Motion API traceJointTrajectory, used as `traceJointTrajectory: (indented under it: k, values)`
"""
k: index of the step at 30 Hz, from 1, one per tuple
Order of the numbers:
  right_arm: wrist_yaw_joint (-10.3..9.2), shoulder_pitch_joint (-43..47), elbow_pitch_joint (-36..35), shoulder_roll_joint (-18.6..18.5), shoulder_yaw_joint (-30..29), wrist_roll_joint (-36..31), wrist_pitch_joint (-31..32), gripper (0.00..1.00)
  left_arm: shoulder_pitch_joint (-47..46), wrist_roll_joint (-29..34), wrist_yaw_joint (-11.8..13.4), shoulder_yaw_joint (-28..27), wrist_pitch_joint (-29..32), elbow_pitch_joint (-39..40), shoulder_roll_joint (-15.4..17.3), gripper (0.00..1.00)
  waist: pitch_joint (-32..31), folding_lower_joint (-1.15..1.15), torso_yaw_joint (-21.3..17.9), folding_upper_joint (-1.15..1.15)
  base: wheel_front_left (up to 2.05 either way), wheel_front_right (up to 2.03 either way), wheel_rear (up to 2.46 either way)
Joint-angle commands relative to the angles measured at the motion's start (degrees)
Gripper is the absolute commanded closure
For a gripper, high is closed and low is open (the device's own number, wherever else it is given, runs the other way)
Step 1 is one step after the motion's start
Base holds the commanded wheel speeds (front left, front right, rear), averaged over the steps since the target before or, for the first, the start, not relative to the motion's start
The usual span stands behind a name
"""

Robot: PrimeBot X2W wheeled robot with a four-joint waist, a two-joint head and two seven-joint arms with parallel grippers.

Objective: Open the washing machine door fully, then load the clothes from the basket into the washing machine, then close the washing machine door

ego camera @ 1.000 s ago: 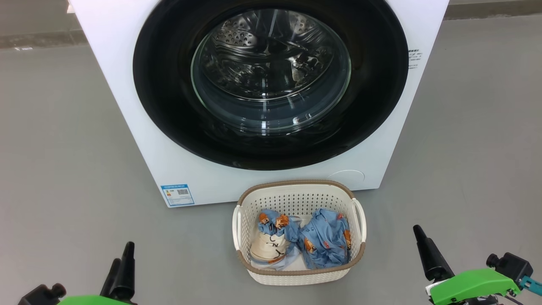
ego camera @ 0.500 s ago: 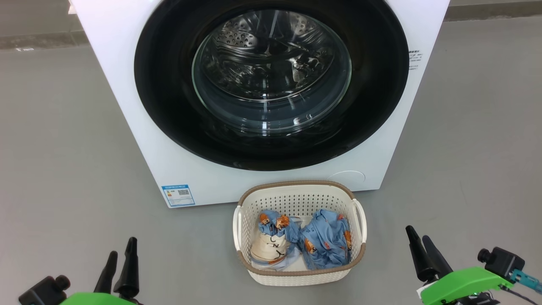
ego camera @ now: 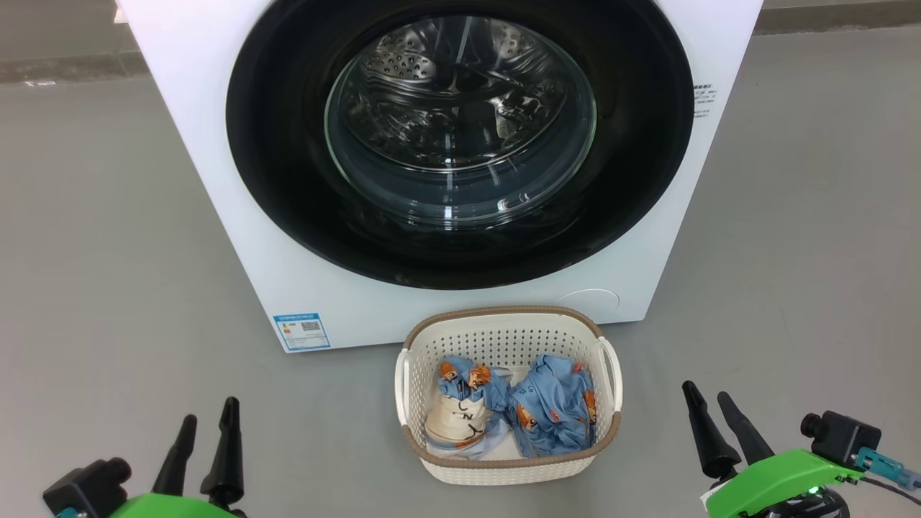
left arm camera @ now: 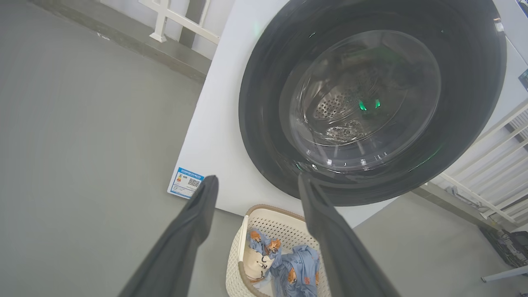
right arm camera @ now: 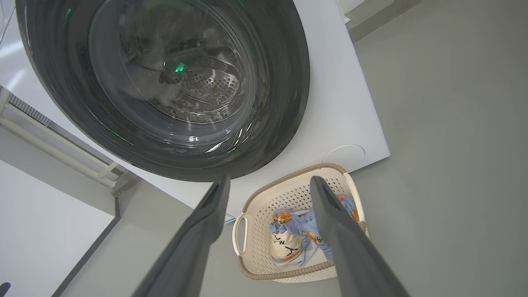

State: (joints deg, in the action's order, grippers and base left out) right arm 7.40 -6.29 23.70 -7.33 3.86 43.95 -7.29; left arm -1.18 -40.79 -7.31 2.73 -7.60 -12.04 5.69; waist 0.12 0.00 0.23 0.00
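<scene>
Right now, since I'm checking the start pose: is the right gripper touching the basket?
Apart. In the head view, bare grey floor lies between the right gripper and the basket.

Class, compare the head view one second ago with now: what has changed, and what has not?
The left tool and the right tool both stayed open, grasping nothing; the right tool also edged leftward. The washing machine door stayed shut; the basket and the clothes in it did not move.
</scene>
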Motion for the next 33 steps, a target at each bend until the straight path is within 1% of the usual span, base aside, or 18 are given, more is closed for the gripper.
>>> traceJointTrajectory:
  k: [1, 14, 33]
  values:
    - [0.06, -2.95, -1.09, -0.79, 1.36, -1.84, -1.06, 0.00, -2.14, 1.72, -0.11, -1.12, -0.70, 1.81, 1.42, 0.00, 0.01, 0.00, -0.02, 0.00, 0.00, 0.00, 0.00]
    - [0.07, -3.59, -0.30, -1.62, 2.30, -9.75, -3.24, 0.00, -2.26, 10.10, -0.13, -0.58, -2.90, 2.43, 2.05, 0.00, 0.04, 0.00, -0.14, 0.00, 0.00, 0.00, 0.00]
    - [0.08, -3.69, 0.38, -2.65, 1.38, -21.73, -6.59, 0.00, -1.88, 21.81, -0.17, -0.14, -6.27, 2.48, 3.07, 0.00, -0.22, 0.00, -0.83, 0.00, 0.00, 0.00, 0.00]
